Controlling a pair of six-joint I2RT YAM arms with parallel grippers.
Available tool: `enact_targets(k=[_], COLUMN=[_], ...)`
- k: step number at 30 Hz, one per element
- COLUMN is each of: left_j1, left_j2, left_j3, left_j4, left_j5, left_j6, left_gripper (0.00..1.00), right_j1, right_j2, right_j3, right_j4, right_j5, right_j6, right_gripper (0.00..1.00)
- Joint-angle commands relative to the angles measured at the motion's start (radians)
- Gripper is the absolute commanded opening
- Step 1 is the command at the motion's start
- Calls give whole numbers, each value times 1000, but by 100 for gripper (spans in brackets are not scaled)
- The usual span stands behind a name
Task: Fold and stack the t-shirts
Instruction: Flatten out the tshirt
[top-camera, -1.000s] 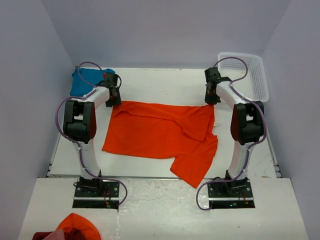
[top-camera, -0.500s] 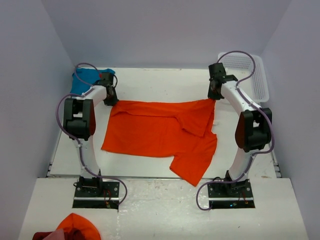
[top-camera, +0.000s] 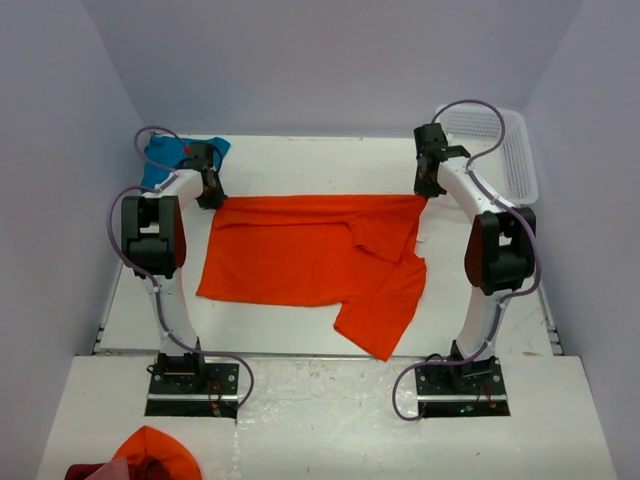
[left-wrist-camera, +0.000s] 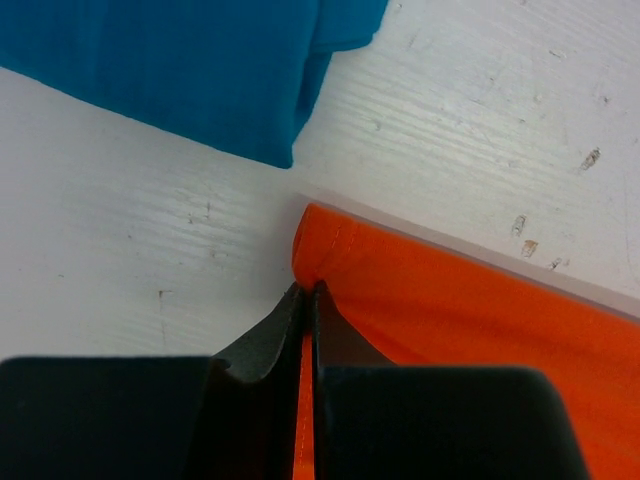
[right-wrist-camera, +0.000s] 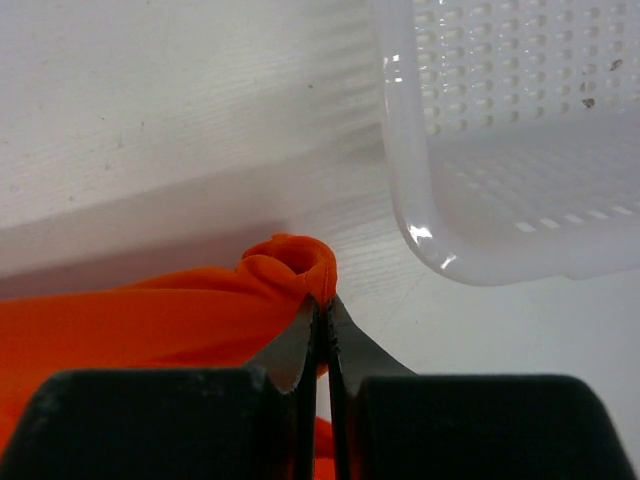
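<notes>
Corners of orange t-shirt (top-camera: 300, 255) are pinched between the fully closed fingers of left gripper (left-wrist-camera: 305, 291) and right gripper (right-wrist-camera: 322, 301), cloth spread between them.

White arms (top-camera: 170, 300), black joints (top-camera: 150, 236) and jaws, looping lilac cables (top-camera: 470, 102).
</notes>
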Motion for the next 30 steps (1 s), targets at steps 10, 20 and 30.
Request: enact_targets(k=[10, 20, 30], left_j1=[53, 24, -80], left_j2=[-74, -301, -388], left_j3=[-109, -142, -230], left_j4=[-2, 55, 49], left_j5=[-50, -19, -123], left_j6=[-19, -33, -45], left_gripper=[17, 55, 70], right_j1=[-11, 26, 141], right_j2=[96, -57, -149], right_j3=[69, -43, -194], right_j4=[-14, -13, 98], right_j5=[-24, -13, -199], right_j6=[-28, -2, 45], right_gripper=[10, 69, 67])
